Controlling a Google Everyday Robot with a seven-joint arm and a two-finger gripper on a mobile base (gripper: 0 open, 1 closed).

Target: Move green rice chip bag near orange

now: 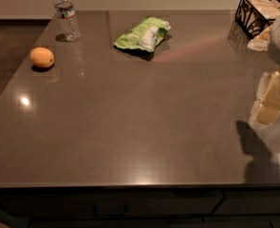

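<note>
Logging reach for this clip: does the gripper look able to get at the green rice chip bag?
Probably yes. The gripper hangs at the right of the counter; the green rice chip bag lies at the far middle, nothing standing between them. The wire basket and water bottle sit off to either side.

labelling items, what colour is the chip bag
The chip bag is light green with a white label, camera view; the end effector is at right edge.
</note>
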